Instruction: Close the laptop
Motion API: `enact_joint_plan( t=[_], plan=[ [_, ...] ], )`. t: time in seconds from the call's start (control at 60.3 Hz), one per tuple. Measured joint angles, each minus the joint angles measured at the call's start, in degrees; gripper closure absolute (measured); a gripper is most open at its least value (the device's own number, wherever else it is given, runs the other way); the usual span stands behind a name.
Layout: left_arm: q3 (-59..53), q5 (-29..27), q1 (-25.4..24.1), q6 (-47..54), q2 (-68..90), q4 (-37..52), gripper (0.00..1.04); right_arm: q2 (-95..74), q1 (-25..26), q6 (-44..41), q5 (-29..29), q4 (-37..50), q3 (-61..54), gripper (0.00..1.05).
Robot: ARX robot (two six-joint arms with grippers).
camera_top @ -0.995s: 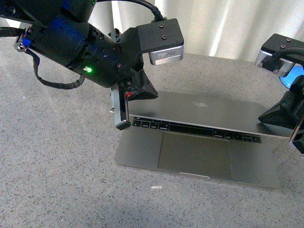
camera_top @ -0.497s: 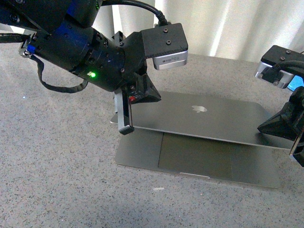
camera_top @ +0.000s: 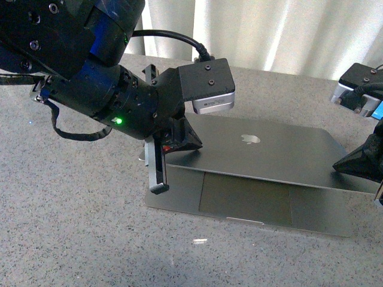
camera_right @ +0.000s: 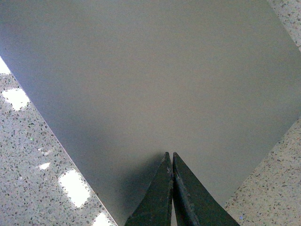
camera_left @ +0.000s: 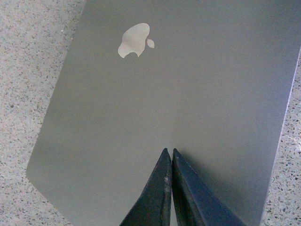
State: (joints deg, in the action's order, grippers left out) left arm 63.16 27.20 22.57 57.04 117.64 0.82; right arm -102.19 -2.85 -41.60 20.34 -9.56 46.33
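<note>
Left tool point(camera_left: 168, 157): fingers are pressed together with nothing held; it is kept over the lid's left side, likely as a blunt pusher.
Right tool point(camera_right: 169, 160): likewise closed and empty, set by the right edge so the push is shared.
Laptop point(camera_top: 257, 149): laid flat on the bench point(camera_top: 72, 227), lid nearly down, trackpad partly uncovered.

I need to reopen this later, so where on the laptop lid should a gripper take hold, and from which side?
Grip the laptop lid by its front edge, coming in low from the near side over the trackpad. The flat top offers nothing to pinch, but that edge hangs slightly above the base, likely leaving room for one finger underneath.
</note>
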Motion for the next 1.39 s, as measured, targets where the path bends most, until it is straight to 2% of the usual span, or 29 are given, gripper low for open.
enact_joint_plan(
  t=[1.393],
  plan=[
    [-2.1, 1.3, 0.0, -3.2, 4.0, 4.9, 1.01, -3.4, 1.0, -0.2, 1.0, 3.3, -3.2, 1.04]
  ],
)
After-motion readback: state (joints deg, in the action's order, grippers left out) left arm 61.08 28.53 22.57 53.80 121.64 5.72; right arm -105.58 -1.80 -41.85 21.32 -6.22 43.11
